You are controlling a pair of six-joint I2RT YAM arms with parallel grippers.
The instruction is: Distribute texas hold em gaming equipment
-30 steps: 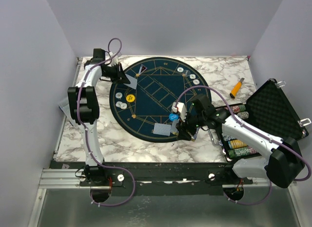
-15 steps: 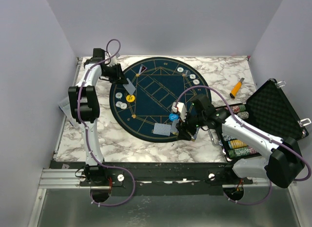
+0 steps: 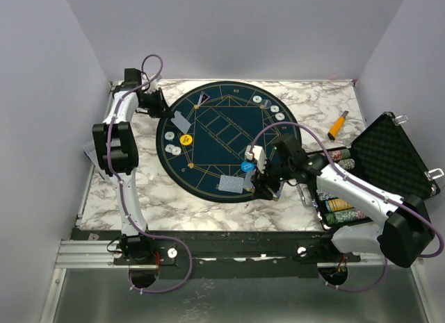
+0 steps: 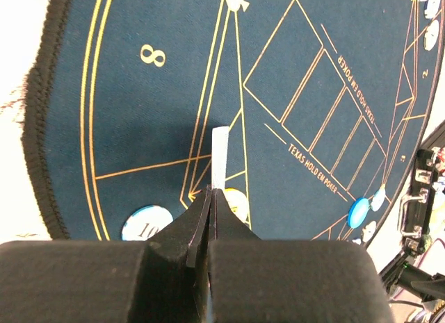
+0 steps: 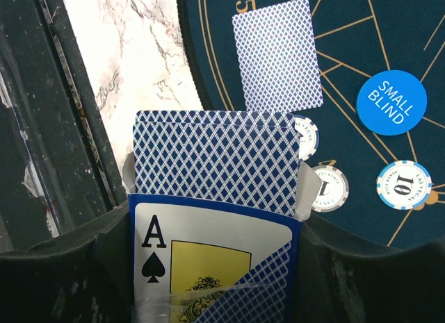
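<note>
Now both grippers clamped: the left gripper (image 4: 213, 196) on a card (image 4: 219, 156), the right gripper (image 3: 268, 185) on a box (image 5: 215, 267)

The left fingers are pressed together on the single card. The wrist view shows it edge-on, a thin white strip standing out past the tips. From above, the same card shows its blue-grey back, tilted, over the left part of the mat (image 3: 215, 146) near the rim. Nearer on the mat lie the yellow disc (image 3: 185, 139) and three whitish chips (image 3: 169, 135); the left wrist view shows one of them marked 10.

The right gripper is clenched on the open box, at the mat's near right rim. The box is blue, with an ace of spades on its white and yellow front. The deck (image 5: 215, 160) stands out of its top, the backs a blue diamond lattice on white. Just beyond it a second card (image 5: 278, 55) lies flat and face down on the mat, in the same pattern. To the right of that card is the blue disc (image 5: 391, 108), lettered SMALL BLIND in white. Nearby are three round chips, white with dark edge marks. The outer chip (image 5: 403, 184) reads 10, and the other two are partly hidden behind the deck and the box flap.

The mat is round and dark blue, with gold lines, numbers and the words TEXAS HOLD EM POKER. Three more chips (image 3: 270, 106) sit along its far right rim. It lies on a marble table (image 3: 174, 198). A black case (image 3: 389, 153) stands open at the right, off the mat, and an orange tool (image 3: 338, 124) lies beyond it on the table
</note>
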